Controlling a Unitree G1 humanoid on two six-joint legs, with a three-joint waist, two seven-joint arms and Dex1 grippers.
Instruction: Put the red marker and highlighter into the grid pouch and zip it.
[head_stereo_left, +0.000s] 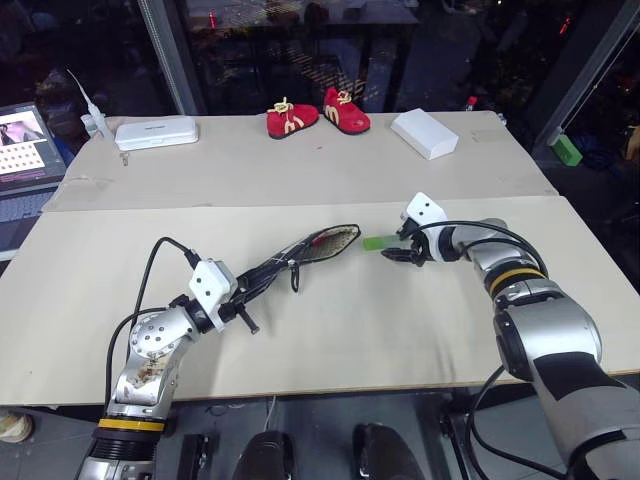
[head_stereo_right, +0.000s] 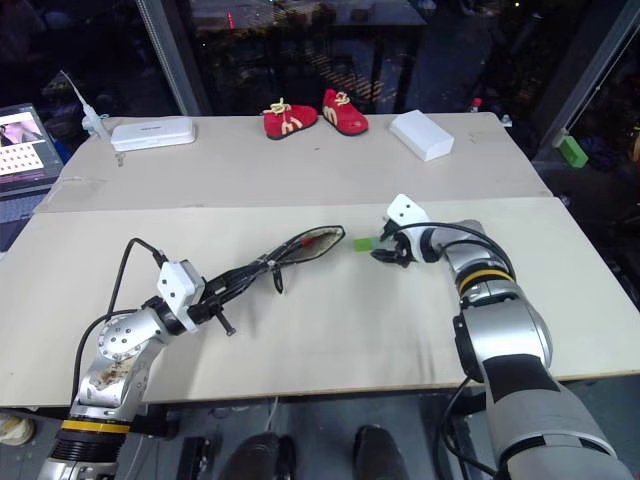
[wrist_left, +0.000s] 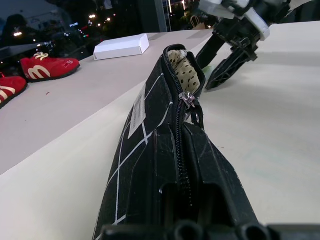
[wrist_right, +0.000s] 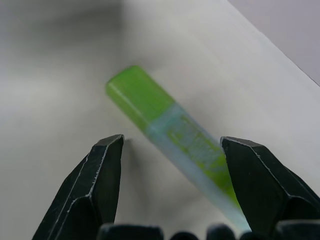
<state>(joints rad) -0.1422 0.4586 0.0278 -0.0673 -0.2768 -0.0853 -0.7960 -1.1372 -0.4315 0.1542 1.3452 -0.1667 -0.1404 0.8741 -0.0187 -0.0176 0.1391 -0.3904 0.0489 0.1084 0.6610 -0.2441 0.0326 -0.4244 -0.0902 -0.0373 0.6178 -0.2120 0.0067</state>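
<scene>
Both arms are silver metal with rounded joint housings, a yellow-and-black striped band on each, loose black cables looping to white camera boxes at the wrists, ending in the left gripper (head_stereo_left: 262, 275) and right gripper (wrist_right: 170, 150), each with two black wedge-shaped fingers.

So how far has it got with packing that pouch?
Partway, it seems. The left gripper holds the grid pouch up with its mouth open. The right gripper, jaws open, is poised around the highlighter, which lies on the table, not yet grasped. I can spot the red marker inside the pouch. Zipping remains.
</scene>
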